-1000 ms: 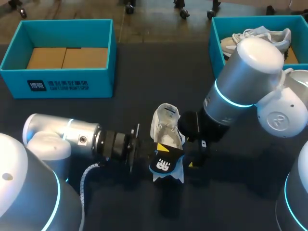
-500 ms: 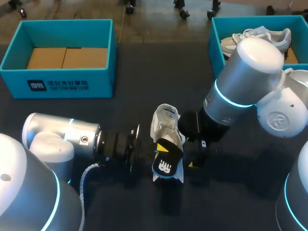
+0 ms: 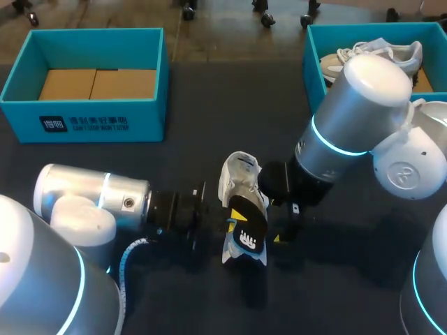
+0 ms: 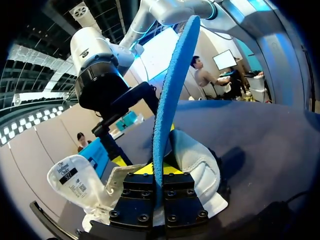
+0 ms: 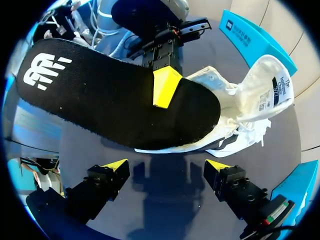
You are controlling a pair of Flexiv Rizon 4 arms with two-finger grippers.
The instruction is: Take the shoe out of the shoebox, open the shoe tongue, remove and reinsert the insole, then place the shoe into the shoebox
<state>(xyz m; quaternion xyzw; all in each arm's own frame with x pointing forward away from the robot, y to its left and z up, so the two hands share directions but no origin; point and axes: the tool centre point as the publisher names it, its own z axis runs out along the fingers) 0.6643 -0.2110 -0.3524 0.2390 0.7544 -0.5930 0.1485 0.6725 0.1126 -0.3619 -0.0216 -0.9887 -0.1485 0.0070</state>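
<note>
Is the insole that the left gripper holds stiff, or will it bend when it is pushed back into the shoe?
Probably floppy: the insole is thin and curves ahead of the left gripper. Likely light, held by one edge alone.

shoe [image 3: 241, 183] partly behind insole [image 3: 248, 234], right shoebox [image 3: 312, 59] cropped

Silver arms [image 3: 356, 105], cyan rings [image 3: 335, 145], yellow-tipped black hands [image 5: 166, 165].

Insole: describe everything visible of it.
The insole is a thin, foam-looking sheet, black on top with a white logo near one end, blue underneath. The left claw is shut on it, one yellow tip pressed on the black face. It is raised and tilted, its other end over the opening of the white shoe. The open right claw hangs apart from it.
</note>
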